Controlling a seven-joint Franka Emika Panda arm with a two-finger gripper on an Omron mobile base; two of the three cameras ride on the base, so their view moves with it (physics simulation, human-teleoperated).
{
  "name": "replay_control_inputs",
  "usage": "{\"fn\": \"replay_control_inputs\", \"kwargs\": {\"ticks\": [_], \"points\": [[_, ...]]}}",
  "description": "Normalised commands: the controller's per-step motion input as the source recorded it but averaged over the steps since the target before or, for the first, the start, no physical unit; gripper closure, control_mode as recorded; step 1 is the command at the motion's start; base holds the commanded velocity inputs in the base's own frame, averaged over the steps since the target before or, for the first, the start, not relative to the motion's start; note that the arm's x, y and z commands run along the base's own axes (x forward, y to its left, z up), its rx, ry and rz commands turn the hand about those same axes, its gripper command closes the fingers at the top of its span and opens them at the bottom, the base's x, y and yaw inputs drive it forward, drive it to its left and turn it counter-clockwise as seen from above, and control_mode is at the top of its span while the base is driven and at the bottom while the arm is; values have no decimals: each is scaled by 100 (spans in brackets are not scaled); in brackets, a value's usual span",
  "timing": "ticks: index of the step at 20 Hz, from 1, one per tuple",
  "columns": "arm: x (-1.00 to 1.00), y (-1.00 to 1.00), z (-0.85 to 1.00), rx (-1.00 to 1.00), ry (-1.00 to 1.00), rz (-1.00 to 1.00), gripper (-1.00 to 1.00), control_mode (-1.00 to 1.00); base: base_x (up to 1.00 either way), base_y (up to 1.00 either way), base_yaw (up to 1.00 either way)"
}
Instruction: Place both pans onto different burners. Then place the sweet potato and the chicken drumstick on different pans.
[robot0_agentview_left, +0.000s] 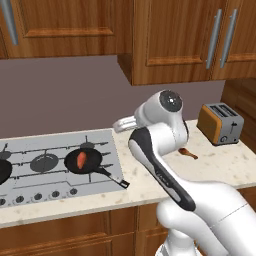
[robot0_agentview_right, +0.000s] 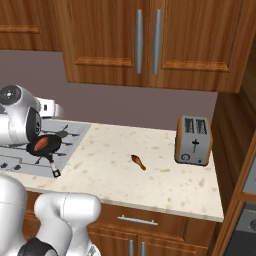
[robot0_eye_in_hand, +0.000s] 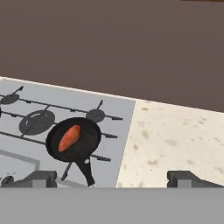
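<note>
One black pan (robot0_agentview_left: 89, 162) sits on a right-hand burner of the grey cooktop (robot0_agentview_left: 113, 150), with its handle pointing to the front right. The orange-red sweet potato (robot0_agentview_left: 81, 159) lies inside it; the hand view shows the same pan (robot0_eye_in_hand: 85, 142) and sweet potato (robot0_eye_in_hand: 69, 138). A second pan (robot0_agentview_left: 2, 171) is cut off by the left edge on another burner. The brown chicken drumstick (robot0_agentview_left: 188, 153) lies on the counter right of the arm, also seen from the other side (robot0_agentview_right: 138, 162). My gripper (robot0_eye_in_hand: 113, 179) hovers open above the cooktop's right edge, holding nothing.
A large free burner (robot0_agentview_left: 44, 162) lies in the cooktop's middle, and a small one (robot0_eye_in_hand: 95, 115) behind the pan. A toaster (robot0_agentview_left: 220, 123) stands at the counter's right end. Wooden cabinets hang above. Knobs line the cooktop's front edge (robot0_agentview_left: 37, 196).
</note>
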Motion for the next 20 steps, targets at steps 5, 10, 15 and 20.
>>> {"fn": "replay_control_inputs", "kwargs": {"ticks": [5, 10, 15, 20], "points": [[-4, -48, 11, -2, 5, -12, -100, -100, 0, 0, 0], [5, -39, -4, -3, 4, -6, -100, -100, 0, 0, 0], [18, -37, -23, -3, 0, 0, -100, -100, 0, 0, 0], [13, -36, -41, -10, 2, 0, -100, -100, 0, 0, 0]]}}
